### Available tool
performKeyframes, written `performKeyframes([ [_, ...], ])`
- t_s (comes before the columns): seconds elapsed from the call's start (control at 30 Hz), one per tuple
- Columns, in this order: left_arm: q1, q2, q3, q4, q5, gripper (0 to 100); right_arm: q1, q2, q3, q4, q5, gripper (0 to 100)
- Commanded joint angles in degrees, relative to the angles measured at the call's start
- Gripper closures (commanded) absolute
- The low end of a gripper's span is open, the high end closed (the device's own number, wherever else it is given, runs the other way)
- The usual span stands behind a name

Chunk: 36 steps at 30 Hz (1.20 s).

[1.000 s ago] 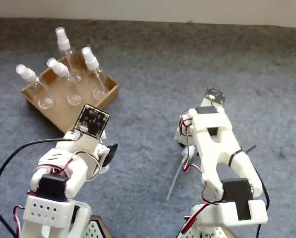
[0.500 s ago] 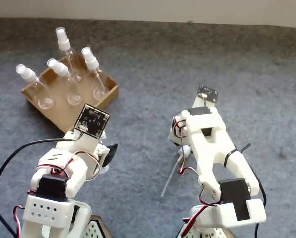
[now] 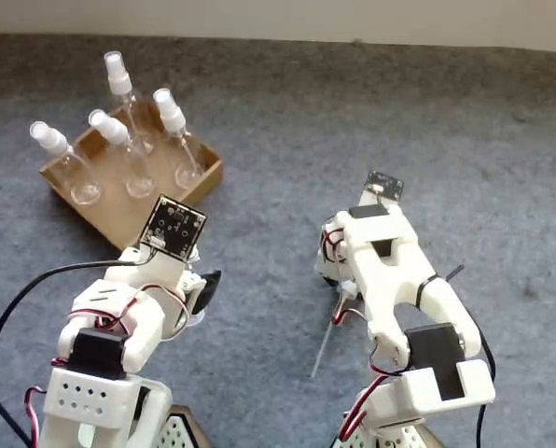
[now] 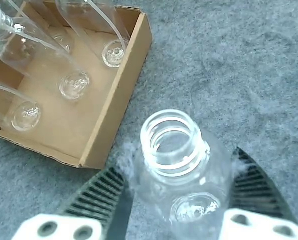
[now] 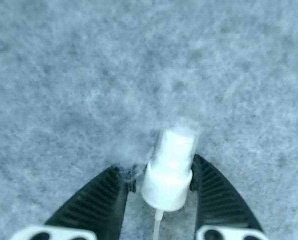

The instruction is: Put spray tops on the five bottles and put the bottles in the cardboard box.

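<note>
Left hand (image 4: 180, 162): clenched on the clear open-necked bottle (image 4: 174, 165). Ribbed fingers bear on opposite sides of the body, below the shoulder. The bottle stands upright just beside the near wall of the shallow brown cardboard box (image 4: 116, 105), outside it. The threaded neck is bare and free.

Right hand (image 5: 161, 167): open around the white plastic spray top (image 5: 169, 170), fingers either side of its collar. The thin clear dip tube (image 3: 326, 341) trails from it below the arm, over the grey carpeted surface (image 3: 287, 121). It is well apart from the open bottle.

Box contents: four clear bottles with white tops (image 3: 180, 140), all standing upright.

Handling, judged:
- Bottle: empty, so light. Wall is stiff and smooth, likely slippery; glass or hard plastic, cannot tell, so treat it as breakable. The mid-body grip looks right, as it keeps the threads clear. A firm hold is needed against the twist.
- Spray top: very light, hard plastic. Hold it at the collar, not the nozzle.
- Dip tube: soft, bends easily. It must enter the neck first or it will buckle on the rim.

Writing: no label, brand or print can be made out on the bottle, spray top or box.
</note>
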Motion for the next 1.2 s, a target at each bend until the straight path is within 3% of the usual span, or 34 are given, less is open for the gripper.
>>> performKeyframes([
  [0.0, 0.92, -0.75, -0.31, -0.70, -0.62, 80, -0.22, 0.75, -0.84, 1.01, 0.00, 85.1],
  [0.23, 1.10, -1.10, 1.01, -1.93, -0.62, 80, -0.22, 0.66, -0.92, 2.15, 0.44, 86.1],
  [0.4, 1.10, -1.27, 1.10, -1.93, -0.62, 80, -0.48, 0.66, -1.01, 2.15, 11.25, 99.3],
  [0.47, 1.10, -1.27, 1.10, -1.93, -0.62, 80, -0.22, 0.66, -2.42, 2.77, 14.33, 99.4],
  [0.87, 1.54, -1.36, 1.80, -3.08, -0.35, 80, -0.13, 0.66, -30.20, 33.01, 22.77, 99.4],
  [1.0, 6.90, -1.36, 2.33, -3.16, -0.35, 80, -0.22, 0.57, -42.59, 41.80, 23.21, 99.4],
  [1.17, 10.42, -1.45, 5.93, -7.38, -0.35, 80, -0.31, -3.56, -52.97, 42.68, 23.21, 99.4],
])
